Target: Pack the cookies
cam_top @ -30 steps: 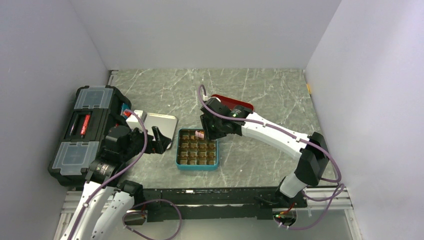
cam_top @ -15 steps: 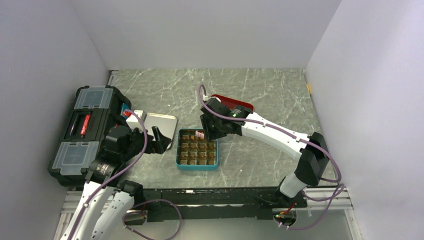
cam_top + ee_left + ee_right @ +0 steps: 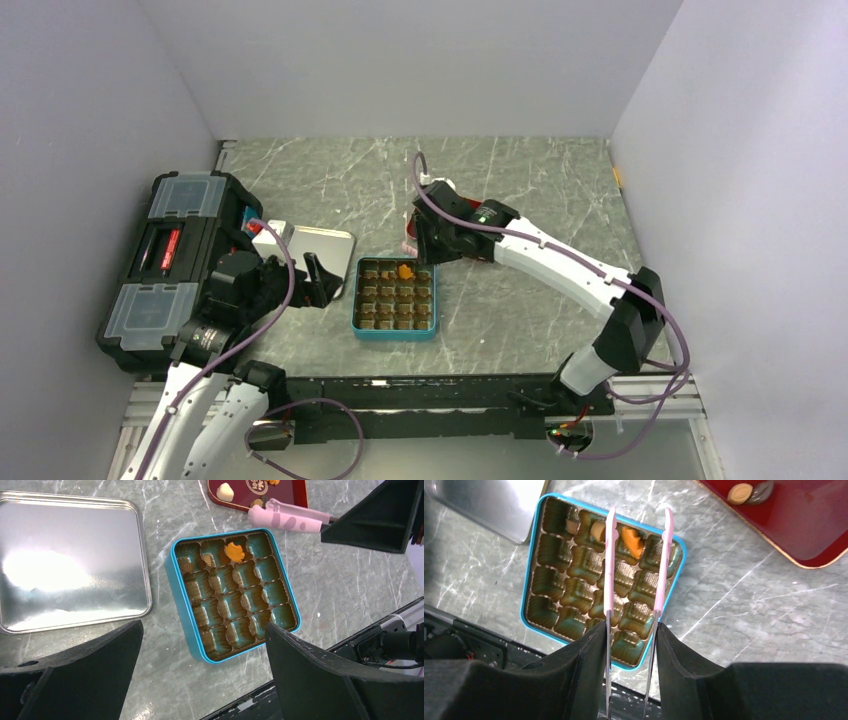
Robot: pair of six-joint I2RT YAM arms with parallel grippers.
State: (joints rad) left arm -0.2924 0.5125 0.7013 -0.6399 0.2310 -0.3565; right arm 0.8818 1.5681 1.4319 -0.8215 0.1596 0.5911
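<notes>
right gripper [image 3: 631,630] held empty, spread tongs [image 3: 610,555] over one packed orange cookie [image 3: 631,541]; other cookies [image 3: 740,493] waited on the tray [image 3: 814,545] ahead.

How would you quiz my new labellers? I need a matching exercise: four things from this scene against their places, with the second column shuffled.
Things:
1. orange cookie
2. cream cookie
3. tongs
4. lid

Places:
A. on the table beside the tin
B. in a far-row cell of the tin
C. between the right fingers
D. on the red tray

Pairs: 1-B, 2-D, 3-C, 4-A
</notes>
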